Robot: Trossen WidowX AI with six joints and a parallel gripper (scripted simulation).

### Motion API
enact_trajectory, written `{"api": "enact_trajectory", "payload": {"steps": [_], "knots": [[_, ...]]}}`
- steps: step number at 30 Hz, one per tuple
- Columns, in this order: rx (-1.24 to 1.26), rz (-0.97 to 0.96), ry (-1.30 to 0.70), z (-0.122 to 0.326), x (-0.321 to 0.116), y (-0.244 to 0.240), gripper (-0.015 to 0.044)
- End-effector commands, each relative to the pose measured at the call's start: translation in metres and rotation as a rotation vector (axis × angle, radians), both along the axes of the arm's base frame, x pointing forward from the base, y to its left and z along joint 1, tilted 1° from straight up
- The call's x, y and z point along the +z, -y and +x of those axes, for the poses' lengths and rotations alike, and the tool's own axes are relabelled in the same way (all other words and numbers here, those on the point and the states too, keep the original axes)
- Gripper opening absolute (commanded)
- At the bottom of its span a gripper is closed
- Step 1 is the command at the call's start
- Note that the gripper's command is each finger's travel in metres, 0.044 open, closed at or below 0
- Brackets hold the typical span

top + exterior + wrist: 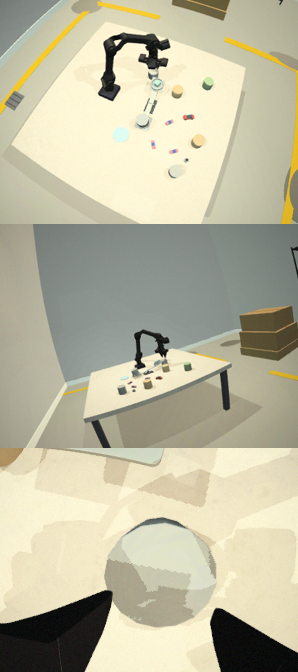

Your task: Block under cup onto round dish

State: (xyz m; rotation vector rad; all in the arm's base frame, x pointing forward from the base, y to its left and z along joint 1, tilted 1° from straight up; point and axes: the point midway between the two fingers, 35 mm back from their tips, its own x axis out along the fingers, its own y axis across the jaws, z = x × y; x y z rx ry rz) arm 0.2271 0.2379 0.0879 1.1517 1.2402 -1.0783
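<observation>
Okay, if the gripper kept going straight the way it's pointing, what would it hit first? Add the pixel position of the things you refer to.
Probably the grey cup (153,75) (164,361) (161,573) standing on the table just below the gripper (153,67) (163,357) (162,608), though depth is hard to judge.

Grey round-topped cup (160,573) on pale tabletop (60,508), ahead of and between the open gripper's (161,600) dark fingertips, pale greenish plate edge (115,453) farther ahead, tan object (7,455) far ahead-left.
</observation>
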Motion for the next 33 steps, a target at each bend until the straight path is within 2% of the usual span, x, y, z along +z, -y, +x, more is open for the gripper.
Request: {"api": "enact_trajectory", "payload": {"steps": [1, 33], "knots": [[0.055, 0.019, 0.012, -0.001, 0.005, -0.003, 0.026], [1.121, -0.052, 0.078, 0.041, 0.032, 0.037, 0.026]]}}
